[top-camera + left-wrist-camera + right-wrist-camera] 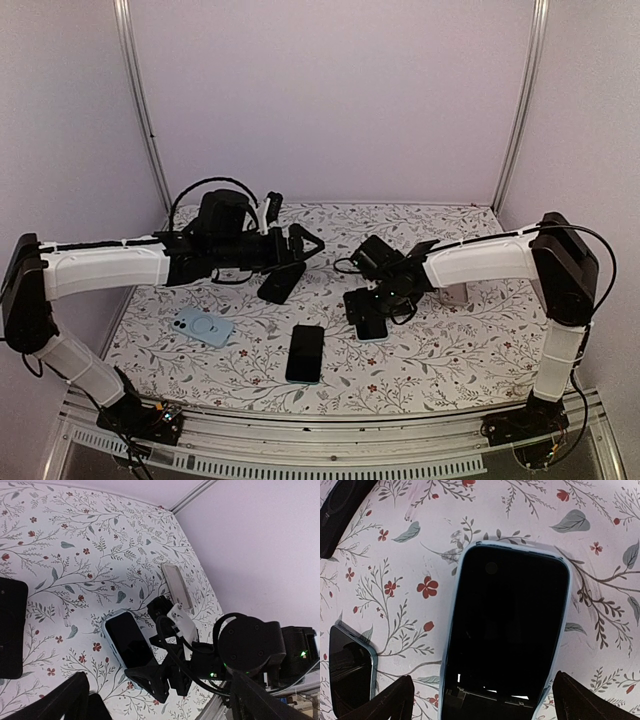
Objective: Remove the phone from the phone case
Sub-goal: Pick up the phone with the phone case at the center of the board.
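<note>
phone (505,630): glossy black screen | phone case (449,640): smooth pale-blue plastic | table (520,510): matt floral print

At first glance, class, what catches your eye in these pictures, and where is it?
The flowered tablecloth is loudest, with the left arm and right arm reaching in from the sides. The right pincer hangs open over a dark-screened phone in a pale blue case; a second dark phone lies nearer the front edge.

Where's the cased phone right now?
In the top view the cased phone lies screen up, right of centre on the table, directly under the open right gripper. Another dark phone lies to its left, nearer the front edge.
</note>
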### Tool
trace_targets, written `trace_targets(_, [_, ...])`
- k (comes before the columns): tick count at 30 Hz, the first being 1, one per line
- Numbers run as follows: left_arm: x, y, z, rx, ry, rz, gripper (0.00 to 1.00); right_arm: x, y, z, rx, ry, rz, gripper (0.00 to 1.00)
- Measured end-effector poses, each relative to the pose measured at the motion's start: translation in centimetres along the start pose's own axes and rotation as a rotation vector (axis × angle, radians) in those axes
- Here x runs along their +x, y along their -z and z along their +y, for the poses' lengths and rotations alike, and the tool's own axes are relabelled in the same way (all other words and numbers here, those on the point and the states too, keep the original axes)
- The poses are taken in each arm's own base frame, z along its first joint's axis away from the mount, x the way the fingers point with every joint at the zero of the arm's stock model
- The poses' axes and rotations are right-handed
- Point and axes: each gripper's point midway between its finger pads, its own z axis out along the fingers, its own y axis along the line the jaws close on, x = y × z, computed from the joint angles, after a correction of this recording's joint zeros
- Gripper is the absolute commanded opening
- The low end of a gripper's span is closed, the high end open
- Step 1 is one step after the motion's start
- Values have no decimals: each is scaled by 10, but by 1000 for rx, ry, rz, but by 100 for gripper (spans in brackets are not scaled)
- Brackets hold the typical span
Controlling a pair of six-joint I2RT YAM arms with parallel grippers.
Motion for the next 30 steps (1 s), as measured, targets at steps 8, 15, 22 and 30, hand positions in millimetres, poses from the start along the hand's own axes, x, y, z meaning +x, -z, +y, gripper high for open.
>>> trace_targets(8, [3,-3,-1,19,22,9,99,14,5,-3,61,0,21,99])
trace_targets(15, [4,-4,-1,28,38,9,99,27,2,1,71,9,52,99])
trace_targets(22, [10,-6,4,26,67,21,99,38,-3,-4,101,19,85,99])
trace_targets(30, [16,-15,9,30,98,39,99,41,-8,-3,111,36,98,94])
